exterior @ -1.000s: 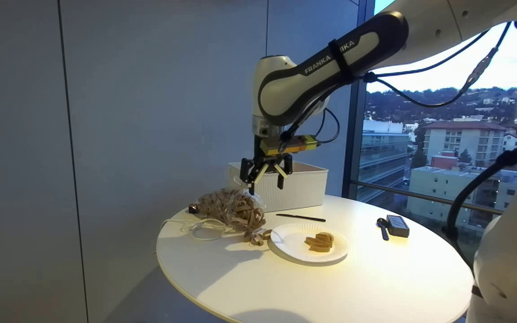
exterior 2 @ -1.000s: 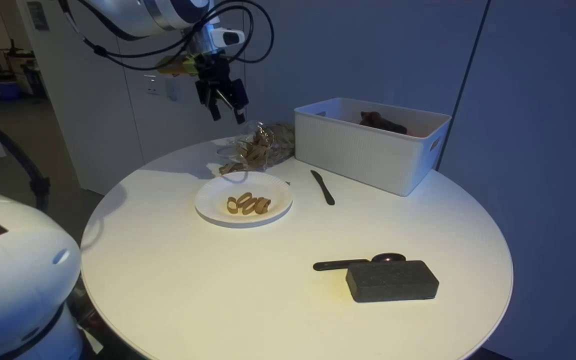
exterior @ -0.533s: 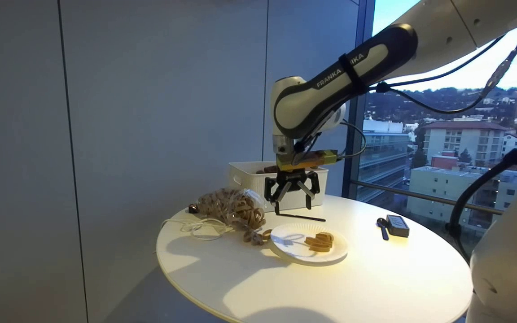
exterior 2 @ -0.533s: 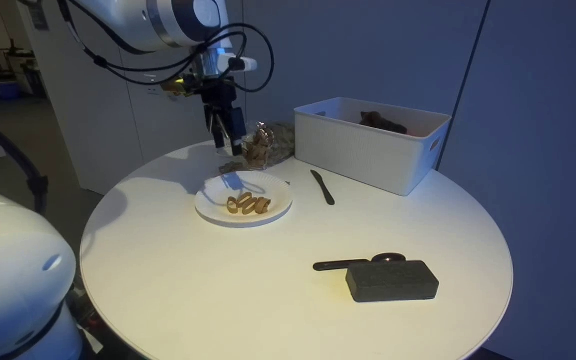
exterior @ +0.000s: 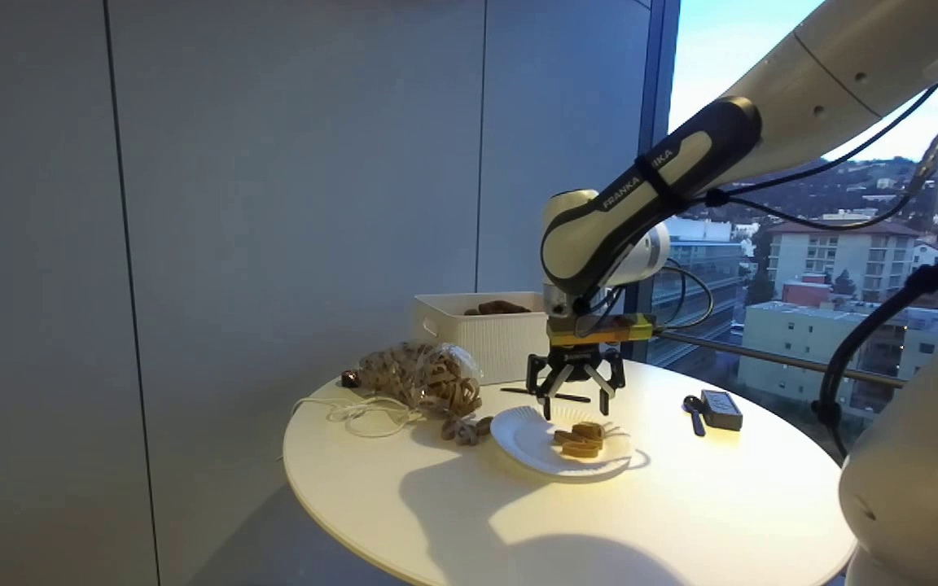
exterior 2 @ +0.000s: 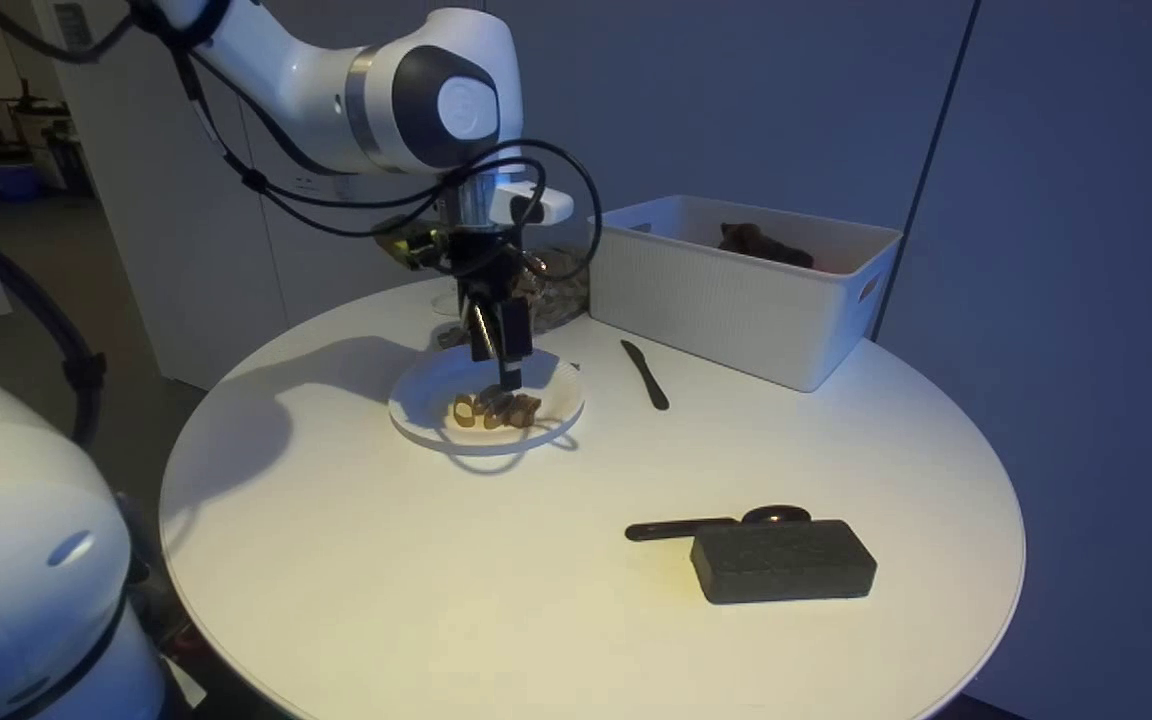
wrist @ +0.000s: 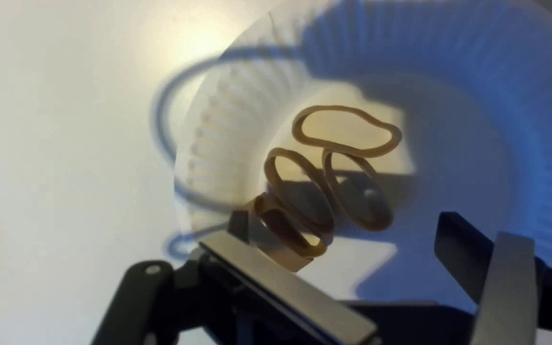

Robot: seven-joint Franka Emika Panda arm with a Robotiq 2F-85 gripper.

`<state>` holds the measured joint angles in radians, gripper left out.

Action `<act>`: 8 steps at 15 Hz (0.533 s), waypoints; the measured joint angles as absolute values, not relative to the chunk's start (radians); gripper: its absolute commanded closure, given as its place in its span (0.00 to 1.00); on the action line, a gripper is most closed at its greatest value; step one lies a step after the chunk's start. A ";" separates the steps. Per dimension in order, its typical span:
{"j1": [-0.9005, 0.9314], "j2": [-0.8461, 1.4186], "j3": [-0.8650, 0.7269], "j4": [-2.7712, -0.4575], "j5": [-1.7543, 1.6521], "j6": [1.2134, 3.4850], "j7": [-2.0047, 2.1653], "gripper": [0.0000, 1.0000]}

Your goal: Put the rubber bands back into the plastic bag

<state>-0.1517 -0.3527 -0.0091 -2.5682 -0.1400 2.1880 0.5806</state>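
Observation:
Several tan rubber bands lie in a cluster on the white paper plate; they also show in both exterior views. A clear plastic bag full of tan bands lies on its side left of the plate; in an exterior view the arm partly hides the bag. A few loose bands lie by its mouth, touching or near the plate. My gripper points down, open and empty, just above the plate's bands. In the wrist view the gripper has one finger overlapping the lowest band.
A white box with a brown object inside stands at the back. A black knife lies between plate and box. A black spoon and dark block lie further off. A white cord lies by the bag.
My gripper has moved from beside the bag to over the plate and come down close above the bands. It stays open. The bands, plate and bag have not moved.

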 measured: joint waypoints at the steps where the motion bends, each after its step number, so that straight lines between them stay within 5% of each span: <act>1: -0.152 -0.354 -0.014 -2.577 -0.140 2.201 0.535 0.00; 8: -0.148 -0.365 -0.060 -2.614 -0.135 2.244 0.147 0.00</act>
<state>-0.1479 -0.3646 -0.0602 -2.6145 -0.1354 2.2443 0.1474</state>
